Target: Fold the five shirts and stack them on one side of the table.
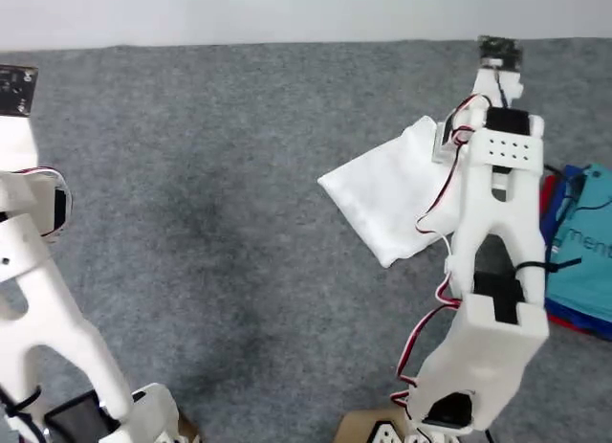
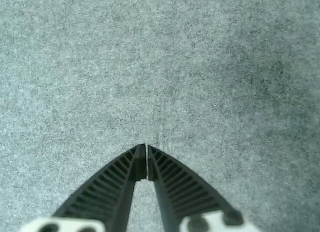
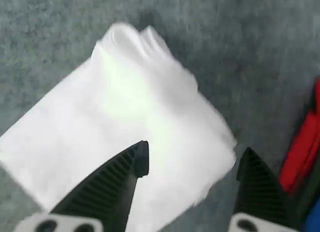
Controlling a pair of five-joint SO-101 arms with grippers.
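Note:
A folded white shirt [image 1: 387,196] lies on the grey table [image 1: 210,175], right of the middle. My right arm stands over its right edge. In the right wrist view my right gripper [image 3: 195,164] hangs open above the white shirt [image 3: 125,127], one finger over the cloth and the other past its edge. A stack of folded shirts [image 1: 581,247], teal on top with red beneath, sits at the right table edge; its red edge [image 3: 300,154] is beside the gripper. My left gripper [image 2: 146,159] is shut with nothing in it over bare table.
My left arm's white body [image 1: 43,299] stands at the left edge of the high view. The grey felt [image 2: 160,66] spreads wide between the two arms. A pale wall runs along the table's far edge.

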